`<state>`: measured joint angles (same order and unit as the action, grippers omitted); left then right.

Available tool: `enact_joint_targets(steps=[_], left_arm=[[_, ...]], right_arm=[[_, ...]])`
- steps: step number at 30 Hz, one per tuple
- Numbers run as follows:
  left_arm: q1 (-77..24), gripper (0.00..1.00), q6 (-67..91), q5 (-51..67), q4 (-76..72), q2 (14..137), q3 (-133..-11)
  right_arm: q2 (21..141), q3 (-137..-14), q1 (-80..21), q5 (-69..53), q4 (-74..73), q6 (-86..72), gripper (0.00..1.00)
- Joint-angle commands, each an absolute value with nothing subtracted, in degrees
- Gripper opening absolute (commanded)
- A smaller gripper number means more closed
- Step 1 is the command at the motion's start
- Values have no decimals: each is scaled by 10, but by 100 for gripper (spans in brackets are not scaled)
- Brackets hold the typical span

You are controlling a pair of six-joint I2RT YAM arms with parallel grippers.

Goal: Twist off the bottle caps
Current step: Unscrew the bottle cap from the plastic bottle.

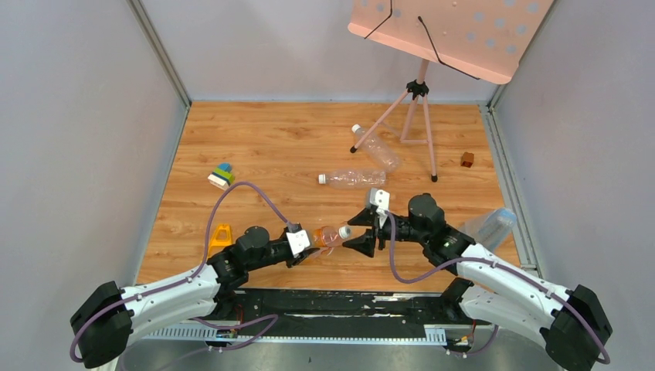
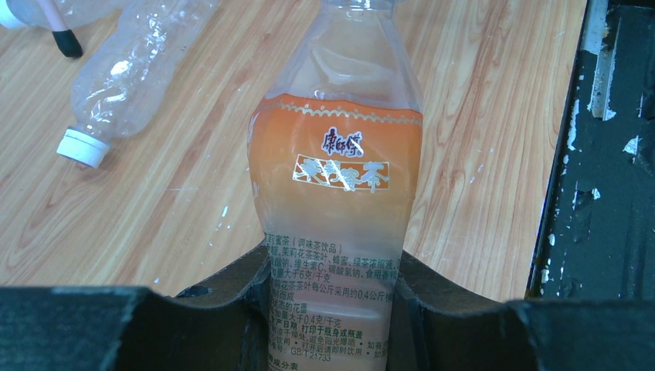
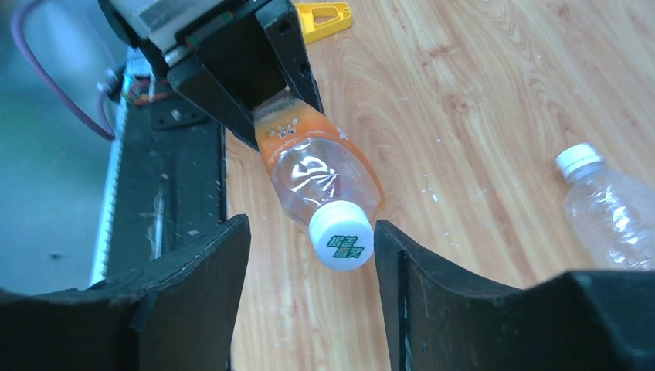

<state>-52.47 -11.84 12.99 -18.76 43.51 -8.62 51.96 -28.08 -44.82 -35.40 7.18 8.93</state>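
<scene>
Two grippers meet near the middle of the table (image 1: 232, 139), close to its near edge. The left gripper (image 1: 307, 247) is clenched on the lower body of an orange-label bottle (image 1: 327, 236) and holds it out over the wood, neck pointing right. The cap (image 3: 341, 245) is white with green print, and it's on the neck. It sits between the fingers of the right gripper (image 3: 311, 232), which is spread apart and not gripping. There's a clear gap on one side of the cap. The other finger is right beside it, and I can't tell if it touches. Farther out, a second bottle (image 1: 355, 178) lies on its side with a second cap (image 1: 322, 179) on, pointing left. A third bottle (image 1: 380, 148) lies beyond that by the pink stand (image 1: 417, 89), with a third cap (image 1: 356, 129) on too. A clear plastic container sits at the right edge. The brown cube (image 1: 467, 159) is far right.
</scene>
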Motion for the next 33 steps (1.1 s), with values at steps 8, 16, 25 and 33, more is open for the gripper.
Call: enact_joint_targets(steps=[8,16,25,33], left_arm=[[-525,0,-111,125,-202,440,-102],[-525,0,-111,124,-201,440,-102],[-525,0,-111,126,-201,445,-104],[-525,0,-110,126,-200,446,-104]], right_arm=[[550,-403,-450,-110,-135,-405,66],[535,-408,-451,-105,-167,-522,77],[588,-409,-450,-186,-139,-492,61],[622,-416,-450,-225,-117,-483,46]])
